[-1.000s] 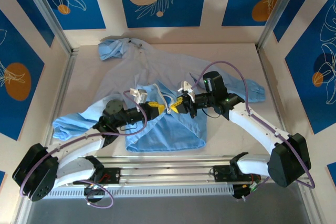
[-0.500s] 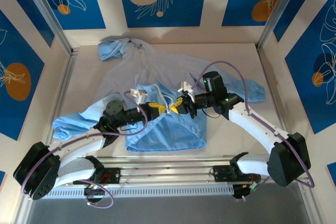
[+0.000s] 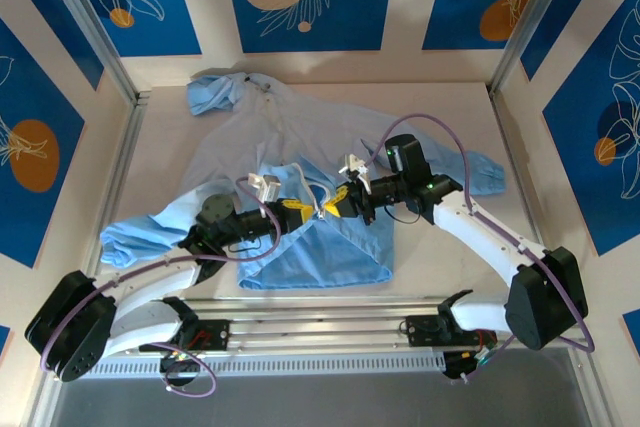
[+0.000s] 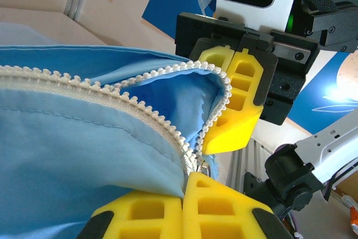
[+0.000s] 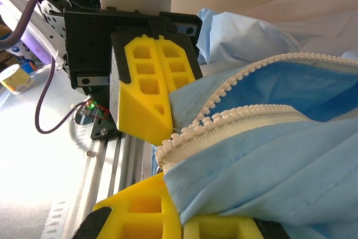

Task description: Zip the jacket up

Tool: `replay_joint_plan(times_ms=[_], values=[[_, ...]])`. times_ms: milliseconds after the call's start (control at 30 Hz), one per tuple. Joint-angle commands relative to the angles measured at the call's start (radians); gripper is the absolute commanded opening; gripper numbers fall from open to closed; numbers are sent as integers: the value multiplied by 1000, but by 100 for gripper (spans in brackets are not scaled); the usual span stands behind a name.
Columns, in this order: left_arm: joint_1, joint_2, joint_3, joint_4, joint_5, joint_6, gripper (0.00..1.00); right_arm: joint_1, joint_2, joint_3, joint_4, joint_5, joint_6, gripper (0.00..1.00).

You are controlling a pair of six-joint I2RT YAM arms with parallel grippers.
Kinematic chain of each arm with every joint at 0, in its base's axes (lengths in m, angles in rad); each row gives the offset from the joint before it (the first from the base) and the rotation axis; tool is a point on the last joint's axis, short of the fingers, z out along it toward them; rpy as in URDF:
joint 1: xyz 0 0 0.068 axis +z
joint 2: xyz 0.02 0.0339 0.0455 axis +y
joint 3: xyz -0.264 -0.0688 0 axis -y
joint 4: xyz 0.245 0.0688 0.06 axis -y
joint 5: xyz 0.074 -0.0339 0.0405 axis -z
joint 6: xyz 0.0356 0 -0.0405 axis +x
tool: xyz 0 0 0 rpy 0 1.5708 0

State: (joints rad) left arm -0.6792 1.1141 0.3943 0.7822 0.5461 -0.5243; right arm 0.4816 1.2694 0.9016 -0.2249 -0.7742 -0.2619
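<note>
The light-blue jacket [image 3: 290,142] lies spread on the table, its lower front lifted between the two arms. My left gripper [image 3: 303,210] is shut on the jacket's front edge beside the whitish zipper teeth [image 4: 140,107]. In the left wrist view its yellow fingertips [image 4: 168,200] pinch the fabric, with a small metal slider [image 4: 202,167] just past them. My right gripper [image 3: 337,202] faces it almost tip to tip, shut on the other zipper edge [image 5: 251,118]. The two rows of teeth meet between the grippers and spread apart farther up.
One sleeve [image 3: 135,232] bunches at the near left and the other [image 3: 480,172] reaches right. The hood [image 3: 215,92] lies at the far left. Metal rails [image 3: 320,312] run along the near edge, and an upright post [image 3: 100,47] stands at the left.
Both grippers keep their pinch on the jacket's front edges and have shifted only slightly, with the lifted fabric moving a little with them.
</note>
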Motion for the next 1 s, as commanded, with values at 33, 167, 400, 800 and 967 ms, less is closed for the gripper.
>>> replay_joint_plan(times_ms=[33, 167, 400, 800, 967], values=[[-8, -19, -12, 19, 18, 10, 0, -9, 10, 49, 6, -61, 23, 0], [-12, -29, -4, -3, 16, 21, 0, -9, 20, 60, -17, -49, 35, 0], [-20, -57, 26, -124, 32, 83, 0, -9, 29, 78, -31, -13, 60, 0], [-19, -93, 135, -517, 41, 176, 0, -9, 97, 129, -95, -40, 109, 0], [-16, -73, 177, -642, 87, 197, 0, -8, 109, 131, -79, -44, 147, 0]])
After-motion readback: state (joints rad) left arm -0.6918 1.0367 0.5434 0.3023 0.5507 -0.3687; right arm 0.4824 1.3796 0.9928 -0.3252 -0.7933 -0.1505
